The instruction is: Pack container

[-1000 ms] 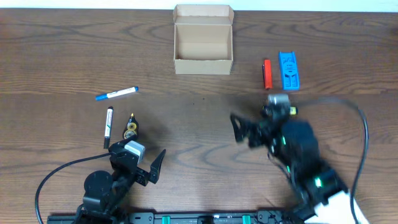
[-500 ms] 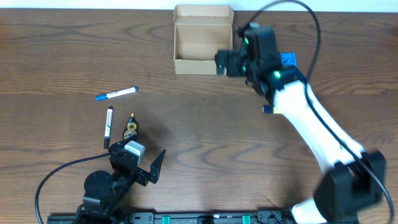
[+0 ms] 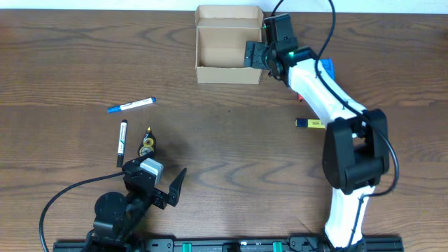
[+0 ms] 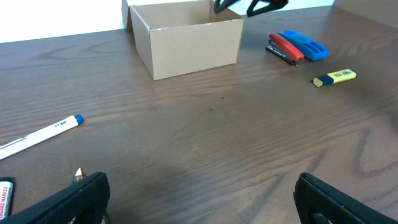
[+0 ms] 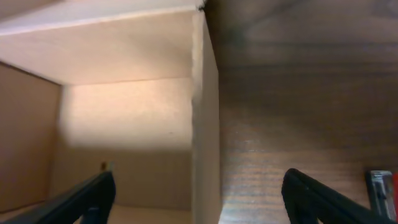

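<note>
Container [image 3: 229,74] parked at the far middle of the table [image 3: 231,161], tan cardboard, open side up, lid flap [image 3: 229,14] tipped back along the far edge. Right gripper [image 5: 199,202] hanging right over the container's right-hand wall, fingers spread wide and straddling it: one tip inside the box, the other outside over bare wood. Not pinching anything as far as the wrist view goes, and can't tell whether either tip actually touches the cardboard. Right arm stretched way out across the table in the overhead shot.

Just to the right of the container, red stapler [image 4: 285,48] and blue tape dispenser lying side by side, mostly tucked under that arm from above. Nearer in from those, yellow highlighter [image 3: 309,123] with a dark blue end, off on its own.

Over on the left half, well apart from the container: white pen [image 3: 131,105] with a blue cap, then closer to the near edge a black marker [image 3: 122,142] with a small yellowish thing [image 3: 147,144] just beside it, too small to identify.

Left gripper [image 4: 205,205] low at the near left, fingers wide apart, holding nothing, facing the container across the table.
</note>
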Motion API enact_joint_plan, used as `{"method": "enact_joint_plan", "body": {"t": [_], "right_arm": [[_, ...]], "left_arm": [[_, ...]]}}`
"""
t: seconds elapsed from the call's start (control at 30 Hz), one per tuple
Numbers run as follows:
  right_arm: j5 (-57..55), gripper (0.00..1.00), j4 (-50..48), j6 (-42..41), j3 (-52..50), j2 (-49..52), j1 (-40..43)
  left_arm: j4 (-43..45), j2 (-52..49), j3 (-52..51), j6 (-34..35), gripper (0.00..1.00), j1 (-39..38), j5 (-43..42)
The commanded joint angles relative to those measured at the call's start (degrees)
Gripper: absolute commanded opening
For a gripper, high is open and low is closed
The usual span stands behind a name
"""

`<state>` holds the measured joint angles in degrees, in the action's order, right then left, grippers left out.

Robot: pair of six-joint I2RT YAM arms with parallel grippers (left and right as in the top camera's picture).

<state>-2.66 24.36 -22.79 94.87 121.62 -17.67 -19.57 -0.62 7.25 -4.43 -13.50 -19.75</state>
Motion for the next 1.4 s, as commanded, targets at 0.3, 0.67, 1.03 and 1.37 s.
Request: {"method": "enact_joint_plan", "body": {"t": [0.3,0.67,1.03,1.37], "right_arm": [[-0.94,0.01,8.13,-0.94,10.34,1.79,0.44],[-1.75,0.01,38.88,-0.37,18.58,-6.10,-2.12],[-8.20,0.01,36.26,-3.13,-1.22,-20.83,-8.81],[-13.90,0.01,16.28,-9.60,-24.35,-26.75,-13.70]], "left_arm": [[-0.28,0.33,-1.20,0.59,0.95,0.39,-0.63],[-0.28,0.35,-1.20,0.59,0.95,0.39,-0.66],[-0.26,0.33,-1.20,0.57,0.95,0.39,-0.63],[-0.28,0.35,-1.20,0.59,0.95,0.39,-0.63]]}}
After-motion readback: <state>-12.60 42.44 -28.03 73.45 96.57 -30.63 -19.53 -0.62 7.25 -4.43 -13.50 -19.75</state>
